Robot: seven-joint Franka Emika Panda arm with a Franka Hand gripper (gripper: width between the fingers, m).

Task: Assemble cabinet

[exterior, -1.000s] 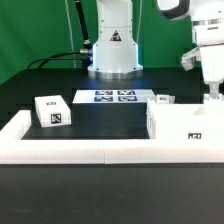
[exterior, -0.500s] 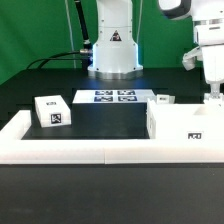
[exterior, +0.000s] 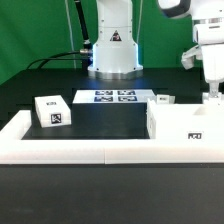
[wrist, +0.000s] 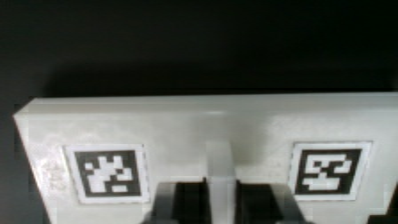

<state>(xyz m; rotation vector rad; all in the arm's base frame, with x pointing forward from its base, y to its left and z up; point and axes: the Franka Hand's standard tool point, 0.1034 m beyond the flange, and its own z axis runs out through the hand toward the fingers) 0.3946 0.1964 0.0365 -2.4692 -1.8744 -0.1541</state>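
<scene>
The cabinet [exterior: 186, 122] is a large white box body with a tag on its front, at the exterior view's right against the front rail. My gripper [exterior: 213, 95] comes down onto its top far edge. In the wrist view the cabinet [wrist: 196, 125] fills the lower part of the frame, with two black-and-white tags. My gripper [wrist: 222, 200] has its dark fingers [wrist: 185, 202] close together on either side of a thin white ridge of the body, and looks shut on it. One small white tagged block [exterior: 52, 111] lies apart on the table at the exterior view's left.
The marker board [exterior: 113, 97] lies flat in front of the robot base [exterior: 112, 50]. A small white piece [exterior: 163, 99] sits beside it, behind the cabinet. A low white rail [exterior: 80, 150] borders the table's front and left side.
</scene>
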